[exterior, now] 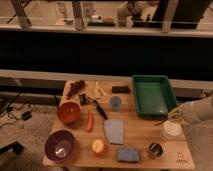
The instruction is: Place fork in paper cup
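The paper cup [172, 131] is short, wide and white, and stands upright near the right edge of the wooden table [140, 135]. My gripper [172, 117] reaches in from the right on a white arm and hovers well above the cup's far rim. It is shut on the fork [159, 123], a thin dark sliver that sticks out to the left of the gripper, well above and left of the cup.
A green tray [152, 95] lies behind the cup. A shiny metal can [155, 150] stands in front of it. A small blue cup [115, 102], a black-handled utensil [100, 109], a grey-blue cloth [114, 131], a blue sponge [128, 155], an orange bowl [68, 112] and a purple bowl [60, 145] lie further left.
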Controlling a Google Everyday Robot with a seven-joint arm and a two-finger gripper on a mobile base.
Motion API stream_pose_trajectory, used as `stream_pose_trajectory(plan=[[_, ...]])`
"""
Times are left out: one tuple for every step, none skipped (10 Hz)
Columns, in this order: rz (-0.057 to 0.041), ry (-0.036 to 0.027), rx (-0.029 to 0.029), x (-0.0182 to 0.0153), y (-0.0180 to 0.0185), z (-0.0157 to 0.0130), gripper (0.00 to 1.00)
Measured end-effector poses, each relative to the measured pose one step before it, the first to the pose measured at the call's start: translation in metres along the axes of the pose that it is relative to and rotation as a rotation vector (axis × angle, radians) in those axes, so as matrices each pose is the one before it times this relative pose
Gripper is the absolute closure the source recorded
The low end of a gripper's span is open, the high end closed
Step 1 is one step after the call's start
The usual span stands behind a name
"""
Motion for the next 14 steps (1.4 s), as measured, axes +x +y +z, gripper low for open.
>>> stream_pose_trajectory(plan=[[0.00312, 0.00103, 0.00240, 0.00241, -0.00020, -0.00129, 0.95], [-0.00283, 0.00004, -0.00416, -0.00060, 0.00059, 0.00167, 0.95], [-0.00635, -0.00220, -0.00687, -0.00250, 0.00119, 0.00430, 0.95], [-0.00810, -0.00205, -0.00486, -0.00465, -0.00061, 0.00349, 0.95], [-0.00385, 0.00090, -0.00499, -0.00170, 0.00194, 0.00246, 0.95], [-0.00555, 0.00300, -0.00460, -0.00190, 0.00281, 0.00248, 0.95], [-0.00841, 0.00432, -0.00368, -0.00276, 0.00110, 0.00284, 0.95], [-0.00450, 0.00241, -0.00120, -0.00084, -0.00040, 0.00174, 0.95], [-0.00028, 0.00429, 0.00331, 0.00112, -0.00038, -0.00072, 0.95], [0.00312, 0.00424, 0.00503, 0.00219, -0.00027, -0.00207, 0.95], [0.00234, 0.00562, 0.00879, 0.00362, -0.00176, -0.00383, 0.95], [0.00402, 0.00746, 0.01025, 0.00449, -0.00247, -0.00483, 0.95], [0.00600, 0.00511, 0.00626, 0.00472, -0.00043, -0.00261, 0.95], [0.00667, 0.00859, 0.01129, 0.00600, -0.00228, -0.00517, 0.95]])
